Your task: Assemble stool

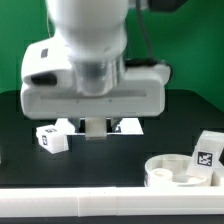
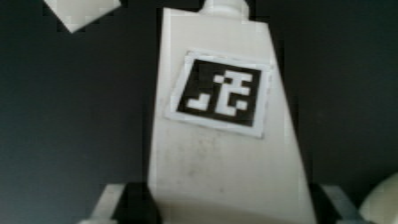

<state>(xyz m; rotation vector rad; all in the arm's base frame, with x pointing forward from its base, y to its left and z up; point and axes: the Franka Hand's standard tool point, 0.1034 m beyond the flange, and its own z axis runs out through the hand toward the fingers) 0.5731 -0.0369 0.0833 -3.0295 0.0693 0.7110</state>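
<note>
My gripper hangs low over the black table, shut on a white stool leg. The wrist view shows that leg as a long tapered block with a black-and-white square marker, clamped between both fingers. A second loose leg lies on the table toward the exterior view's left of the gripper. The round rimmed seat sits at the front on the exterior view's right, and a further marked leg stands at its far edge. Whether that leg is attached to the seat I cannot tell.
A long white rail runs along the table's front edge. The marker board lies just behind the gripper, mostly hidden by the hand. A white piece and a pale curved edge show at the wrist view's borders.
</note>
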